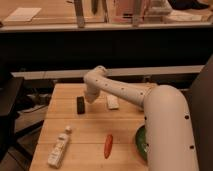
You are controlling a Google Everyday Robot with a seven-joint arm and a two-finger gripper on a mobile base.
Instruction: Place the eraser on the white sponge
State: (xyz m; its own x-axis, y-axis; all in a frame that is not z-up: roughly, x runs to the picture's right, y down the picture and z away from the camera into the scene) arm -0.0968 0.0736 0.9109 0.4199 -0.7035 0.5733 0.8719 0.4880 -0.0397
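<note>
The eraser (80, 104), a small black block, stands on the wooden table (80, 127) left of centre. The white sponge (112, 102), a flat white pad, lies to its right. My gripper (90, 98) hangs at the end of the white arm, between the two and just right of the eraser, close above the table. Whether it touches the eraser I cannot tell.
A white bottle with a cap (59, 147) lies near the front left. An orange carrot (108, 145) lies at the front centre. A green bowl (141, 142) is partly hidden by the arm at the right. A dark chair (10, 107) stands left of the table.
</note>
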